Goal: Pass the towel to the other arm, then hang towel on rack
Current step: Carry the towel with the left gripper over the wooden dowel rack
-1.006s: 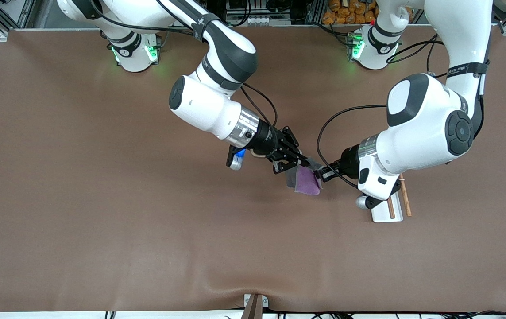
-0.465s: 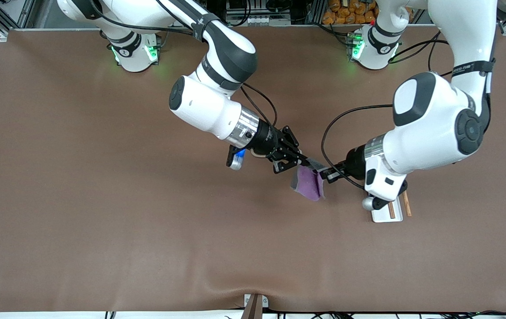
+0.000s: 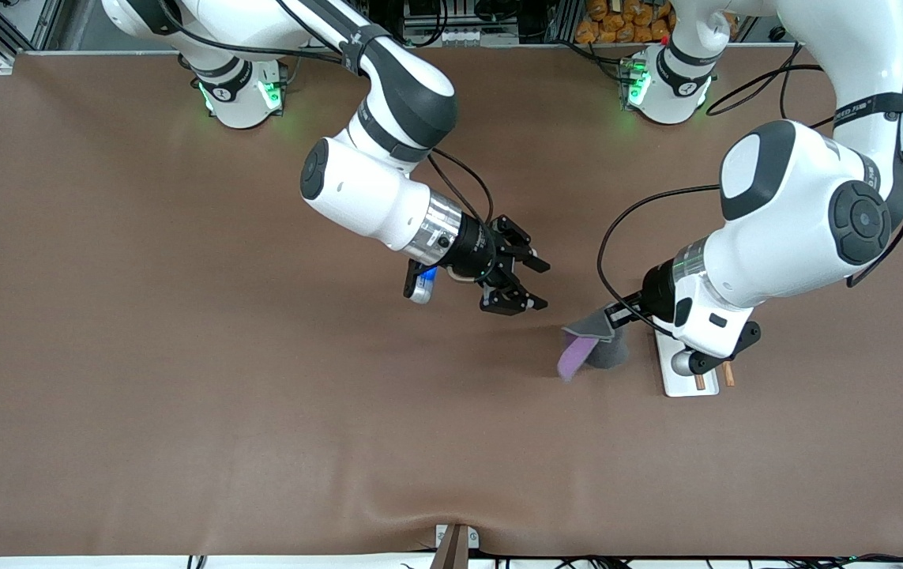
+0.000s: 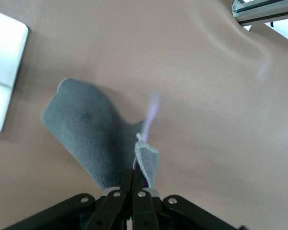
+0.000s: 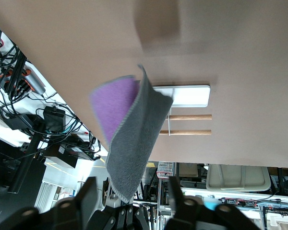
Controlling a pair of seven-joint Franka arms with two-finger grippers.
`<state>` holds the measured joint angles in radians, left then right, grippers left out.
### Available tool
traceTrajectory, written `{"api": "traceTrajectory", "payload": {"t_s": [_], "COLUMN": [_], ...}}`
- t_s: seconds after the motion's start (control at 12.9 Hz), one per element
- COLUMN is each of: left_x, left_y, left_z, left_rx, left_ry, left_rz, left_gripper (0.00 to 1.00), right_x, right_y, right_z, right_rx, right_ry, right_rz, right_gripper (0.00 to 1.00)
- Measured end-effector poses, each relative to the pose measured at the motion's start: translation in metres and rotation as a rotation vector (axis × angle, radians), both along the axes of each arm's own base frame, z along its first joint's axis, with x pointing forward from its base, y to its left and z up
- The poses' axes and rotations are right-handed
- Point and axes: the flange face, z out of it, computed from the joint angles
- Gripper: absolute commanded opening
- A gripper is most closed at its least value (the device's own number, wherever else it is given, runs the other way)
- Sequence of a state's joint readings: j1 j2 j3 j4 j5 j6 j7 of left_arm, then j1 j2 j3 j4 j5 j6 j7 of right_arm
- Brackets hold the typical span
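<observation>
The small soft towel point(image 3: 589, 348), grey on one face and purple on the other, hangs from the left gripper point(image 3: 613, 318), which is clenched on one grey corner; it dangles over the brown table point(image 3: 182, 356), just beside the rack point(image 3: 688, 379), a white tray-like base with two thin brown wooden rods. The right gripper point(image 3: 539, 284) is released, with fingers apart and nothing between them, over the middle of the table, well apart from the towel. To do the hanging well, I think the left arm should lift the cloth clear above the rods, carry it across them and lower it so that it drapes on both sides before letting go. In the front view the left arm covers most of the rack, so its crosspiece and the rods' height are hard to judge. The purple edge is blurred.
</observation>
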<state>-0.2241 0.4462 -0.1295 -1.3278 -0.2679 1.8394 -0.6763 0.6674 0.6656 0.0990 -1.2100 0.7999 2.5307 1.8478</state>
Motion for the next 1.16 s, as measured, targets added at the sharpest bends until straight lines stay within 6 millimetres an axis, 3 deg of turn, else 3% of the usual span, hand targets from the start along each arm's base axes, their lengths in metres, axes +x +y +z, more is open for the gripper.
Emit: {"api": "traceTrajectory", "payload": {"t_s": [0.15,0.31,0.62,1.16], "left_x": [0.003,0.009,0.018,0.013], "left_y": [0.009,0.031,0.073,0.118], "left_z": [-0.001,-0.002,-0.008,-0.04], "left_rx": [0.037,0.052,0.057,0.052], "left_ry": [-0.028,-0.039,-0.037,0.082], "left_rz": [-0.052,-0.074,-0.147,-0.278], "left_gripper": [0.0,0.0,0.0,0.0], "right_x": [0.001,0.007,0.012,-0.002], "right_y": [-0.002,-0.013,-0.022,-0.03], "right_z": [-0.001,-0.002,-0.006,0.004], "right_rx": [-0.012,-0.042,-0.125,-0.313], "right_ry": [0.025,0.058,0.043,0.039], "right_rz": [0.027,0.065,0.113,0.262], "right_gripper": [0.85,1.0,1.0,1.0]}}
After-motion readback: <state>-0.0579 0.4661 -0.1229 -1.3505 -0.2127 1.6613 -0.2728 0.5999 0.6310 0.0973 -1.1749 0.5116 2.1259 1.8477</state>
